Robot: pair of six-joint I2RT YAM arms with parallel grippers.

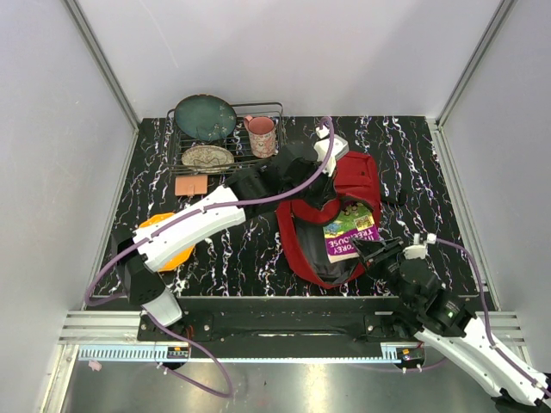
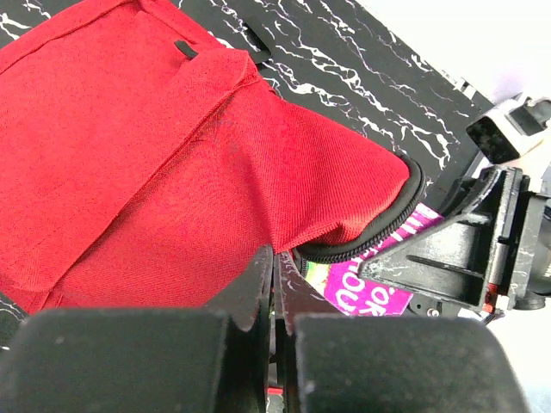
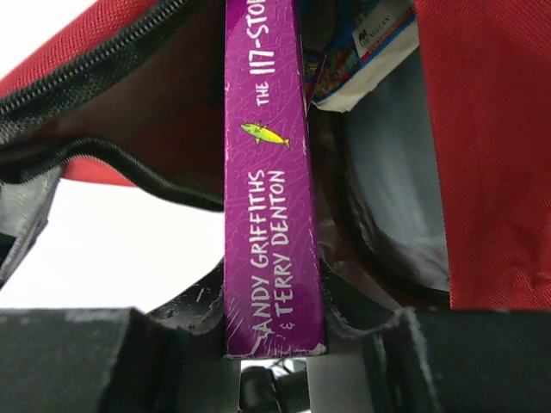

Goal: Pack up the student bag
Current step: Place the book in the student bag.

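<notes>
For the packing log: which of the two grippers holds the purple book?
The right gripper: it clamps the book at the bag mouth. The left gripper pinches only red bag fabric.

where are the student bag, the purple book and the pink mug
student bag (image 1: 360,176): top view, red fabric, far end
purple book (image 1: 349,232): top view, front cover
pink mug (image 1: 263,138): top view, side wall

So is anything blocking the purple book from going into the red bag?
Nothing visible does. The left end effector pinches the student bag flap up, so its mouth gapes, and the purple book held by the right end effector already pokes inside. Another printed item sits beside it, not across its way.
</notes>
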